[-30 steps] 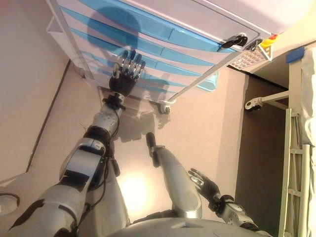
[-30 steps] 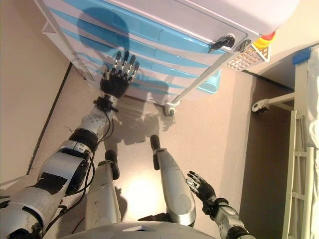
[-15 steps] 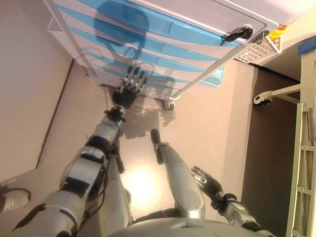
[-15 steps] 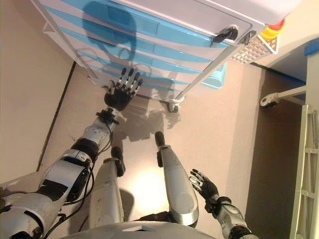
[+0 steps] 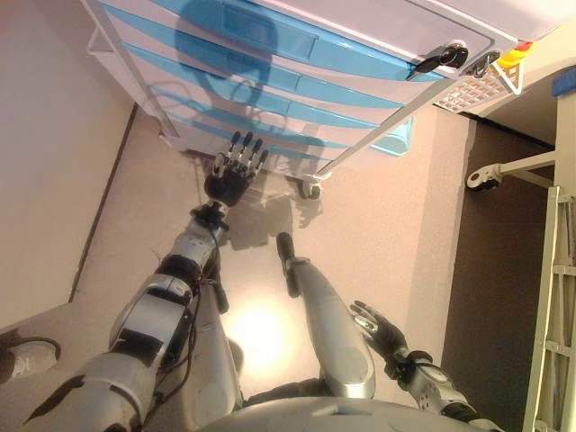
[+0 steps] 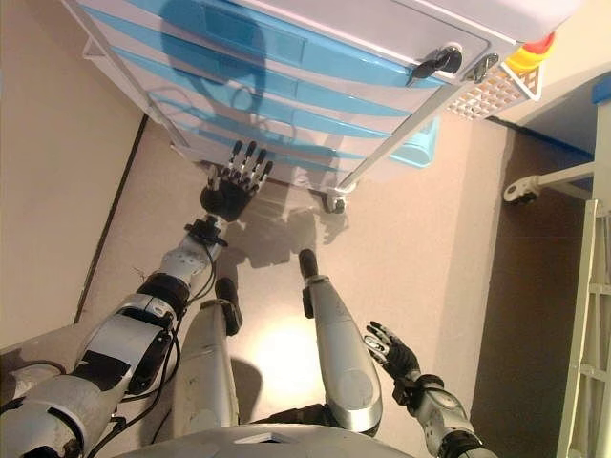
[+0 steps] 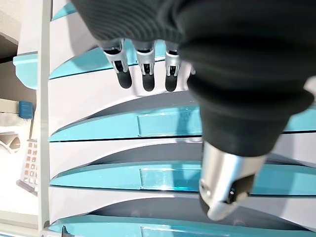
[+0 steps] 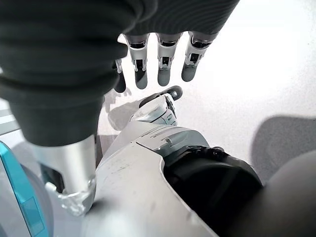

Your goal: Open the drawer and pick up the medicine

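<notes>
L hand (image 5: 231, 171) fingers straight, empty, frame centre, before low drawers of cabinet (image 5: 270, 81), not touching. R hand (image 5: 378, 328) relaxed, empty, lower right. Medicine unseen, prob inside. Risk: fingers miss blue handle (image 7: 168, 123), slip off.

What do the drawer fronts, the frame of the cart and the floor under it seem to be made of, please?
Drawer fronts: probably plastic, white with glossy translucent blue handle strips that catch highlights. Frame: looks like white painted metal tube, thin and straight, though plastic is possible. Floor: smooth beige sheet, likely vinyl, with a soft reflection of the light.
</notes>
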